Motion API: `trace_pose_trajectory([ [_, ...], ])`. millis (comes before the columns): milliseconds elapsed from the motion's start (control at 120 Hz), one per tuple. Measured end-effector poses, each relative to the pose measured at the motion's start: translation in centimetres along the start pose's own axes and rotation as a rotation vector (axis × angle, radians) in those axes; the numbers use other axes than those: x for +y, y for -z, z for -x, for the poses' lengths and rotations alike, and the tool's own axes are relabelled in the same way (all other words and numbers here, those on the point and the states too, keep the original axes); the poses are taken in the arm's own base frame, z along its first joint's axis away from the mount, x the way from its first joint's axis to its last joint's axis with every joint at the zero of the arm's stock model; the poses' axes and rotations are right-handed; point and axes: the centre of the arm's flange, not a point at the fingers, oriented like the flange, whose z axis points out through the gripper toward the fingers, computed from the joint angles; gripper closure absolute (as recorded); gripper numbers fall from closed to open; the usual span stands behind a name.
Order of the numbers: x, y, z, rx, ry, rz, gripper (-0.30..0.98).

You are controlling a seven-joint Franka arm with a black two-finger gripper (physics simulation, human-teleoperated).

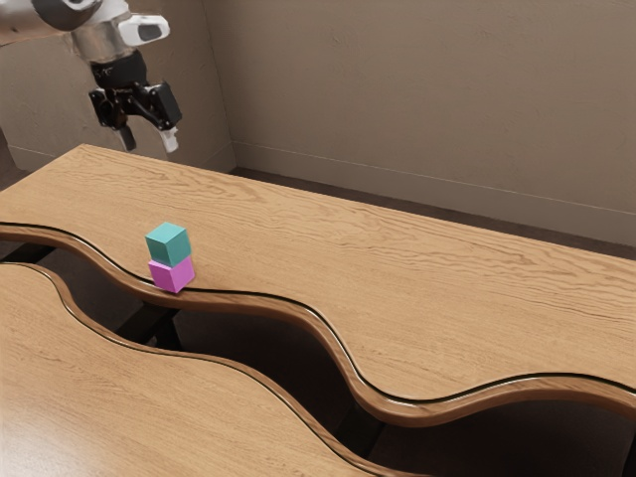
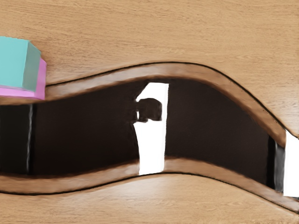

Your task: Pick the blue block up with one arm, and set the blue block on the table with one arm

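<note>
Pink block (image 1: 171,276) under blue block (image 1: 168,245) | curved table edge (image 1: 243,301) beside

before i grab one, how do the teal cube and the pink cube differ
The teal cube sits on the pink cube, which rests on the wooden table. The teal cube's top is bare; the pink cube's is mostly covered. Both look similar in size.

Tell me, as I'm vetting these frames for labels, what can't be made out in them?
The magenta block: top, covered by the teal block, exterior view.
The teal block: part cut off by the wrist view's edge.
The arm: base, cut off by the exterior view's edge.
The white shape, wrist view: too featureless to identify.
</note>
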Motion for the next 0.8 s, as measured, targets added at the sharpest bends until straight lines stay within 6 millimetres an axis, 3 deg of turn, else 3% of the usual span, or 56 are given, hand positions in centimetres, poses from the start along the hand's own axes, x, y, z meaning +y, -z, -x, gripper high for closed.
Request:
trace_pose_trajectory([
  [100, -0.6, -1.7, 0.7, -0.008, 0.006, 0.001, 0.03],
  [217, -3.0, -7.4, 0.7, -0.039, 0.02, -0.064, 0.03],
  [275, -5.6, -9.1, 0.5, -0.037, 0.051, -0.098, 0.03],
  [392, -12.9, -12.9, -0.9, -0.029, 0.124, -0.159, 0.03],
  [508, -15.7, -15.6, -4.6, 0.016, 0.099, -0.194, 0.04],
  [667, -17.2, -19.6, -8.6, 0.07, 0.044, -0.205, 0.05],
  [800, -15.7, -22.0, -10.2, 0.103, -0.001, -0.179, 0.05],
])
